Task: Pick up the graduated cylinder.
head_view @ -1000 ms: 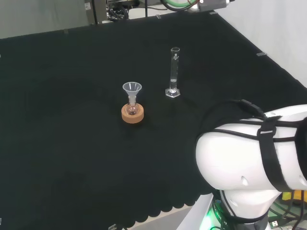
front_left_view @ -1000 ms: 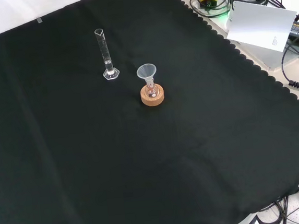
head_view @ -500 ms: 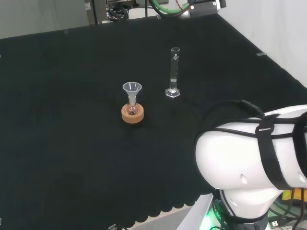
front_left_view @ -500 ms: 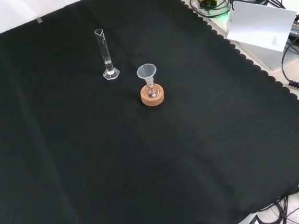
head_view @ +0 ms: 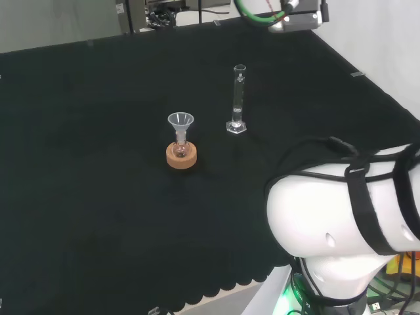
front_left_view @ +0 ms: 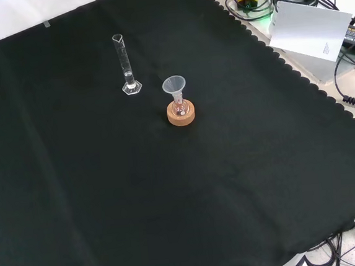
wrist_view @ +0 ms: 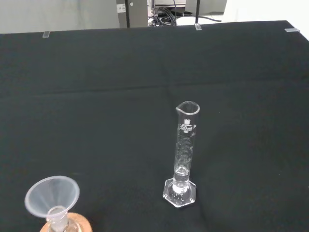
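Clear graduated cylinder (head_view: 237, 98) is standing upright on black cloth (front_left_view: 170, 189), ahead of the wrist camera, well apart from it; flask with funnel (head_view: 180, 136) sitting on cork ring (head_view: 181, 157) beside it. Both unmoved since earlier; white arm link (head_view: 341, 216) is shifting slightly. Cylinder's printed graduations are unreadable. Hand's state: cannot tell

Clear funnel (front_left_view: 174, 85) in small flask (front_left_view: 180, 109) — on cork ring (front_left_view: 181, 114), black cloth (front_left_view: 171, 202).
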Robot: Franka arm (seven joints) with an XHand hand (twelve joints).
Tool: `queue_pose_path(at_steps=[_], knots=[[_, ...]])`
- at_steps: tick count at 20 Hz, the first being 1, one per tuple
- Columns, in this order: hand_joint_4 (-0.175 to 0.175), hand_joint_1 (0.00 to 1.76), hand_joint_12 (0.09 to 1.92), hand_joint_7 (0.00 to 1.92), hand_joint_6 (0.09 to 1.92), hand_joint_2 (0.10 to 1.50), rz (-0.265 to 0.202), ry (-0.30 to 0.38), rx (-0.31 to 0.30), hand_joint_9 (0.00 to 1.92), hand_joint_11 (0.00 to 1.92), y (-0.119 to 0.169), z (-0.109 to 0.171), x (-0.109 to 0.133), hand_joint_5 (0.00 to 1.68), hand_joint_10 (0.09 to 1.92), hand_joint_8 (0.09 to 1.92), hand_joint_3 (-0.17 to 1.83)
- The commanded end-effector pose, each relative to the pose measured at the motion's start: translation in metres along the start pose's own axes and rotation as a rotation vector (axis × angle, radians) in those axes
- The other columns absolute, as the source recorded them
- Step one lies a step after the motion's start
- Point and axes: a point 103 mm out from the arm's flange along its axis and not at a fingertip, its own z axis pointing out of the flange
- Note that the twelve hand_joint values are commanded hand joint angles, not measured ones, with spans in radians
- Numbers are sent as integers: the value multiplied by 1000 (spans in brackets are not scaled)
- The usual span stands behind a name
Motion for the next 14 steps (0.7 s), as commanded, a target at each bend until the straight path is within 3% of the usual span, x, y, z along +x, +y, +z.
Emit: queue_pose_path(at_steps=[1, 5, 14], knots=[[-26, 0, 1345, 146, 87, 1215, -35, 74, -34, 314, 0, 54, 40, -62, 301, 642, 545, 349], [-33, 84, 1390, 213, 87, 1204, -42, 109, -6, 386, 33, 81, 67, -75, 328, 651, 585, 314], [-36, 139, 1391, 225, 87, 1188, -48, 124, 43, 406, 53, 108, 118, -69, 345, 643, 604, 289]])
